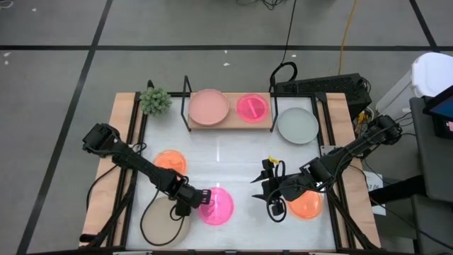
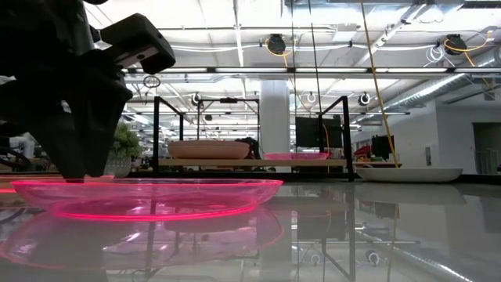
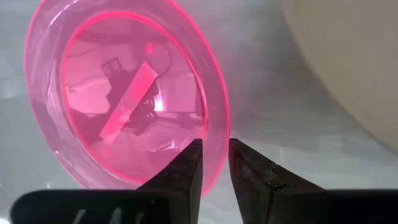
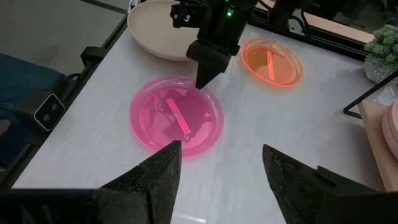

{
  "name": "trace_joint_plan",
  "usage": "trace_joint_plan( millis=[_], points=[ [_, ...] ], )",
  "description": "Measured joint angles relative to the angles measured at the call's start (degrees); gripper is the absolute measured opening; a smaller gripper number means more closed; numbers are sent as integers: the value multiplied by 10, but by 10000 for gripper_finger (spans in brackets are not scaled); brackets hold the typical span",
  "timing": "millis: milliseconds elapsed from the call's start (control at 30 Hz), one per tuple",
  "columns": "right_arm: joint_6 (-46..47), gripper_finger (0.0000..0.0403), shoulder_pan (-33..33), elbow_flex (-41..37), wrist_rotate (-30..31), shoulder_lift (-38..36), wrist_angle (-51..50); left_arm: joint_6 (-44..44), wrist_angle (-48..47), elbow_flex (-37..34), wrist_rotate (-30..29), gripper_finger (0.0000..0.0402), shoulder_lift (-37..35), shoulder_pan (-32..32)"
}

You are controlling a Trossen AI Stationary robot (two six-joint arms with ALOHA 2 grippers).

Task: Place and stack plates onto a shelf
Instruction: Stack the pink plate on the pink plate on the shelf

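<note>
White tabletop (image 1: 233, 159), left claw (image 3: 214, 163) closing on hot pink plate (image 1: 216, 206) rim; right claw (image 4: 221, 163) spread.

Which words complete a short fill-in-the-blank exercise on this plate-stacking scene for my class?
1. The left claw straddles the rim of the hot pink plate lying on the ____.
2. The shelf holds ____ plates.
3. The grey plate lies beside the shelf's ____ end.

Missing words: table; two; right
</note>
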Motion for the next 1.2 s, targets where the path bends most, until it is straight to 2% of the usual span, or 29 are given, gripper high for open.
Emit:
trace_joint_plan(
  millis=[267,533,800,933,1200],
  points=[
    [-4,205,0,0,0,0,0,-1,10,0,10,61,0,0],
    [-4,205,0,0,0,0,1,1,35,0,21,7,0,0],
    [-4,205,0,0,0,0,1,-23,49,0,22,5,0,0],
    [-4,205,0,0,0,0,1,-61,52,0,24,23,0,-5],
    [-4,205,0,0,0,0,1,-51,84,0,16,120,21,-12]
  ],
)
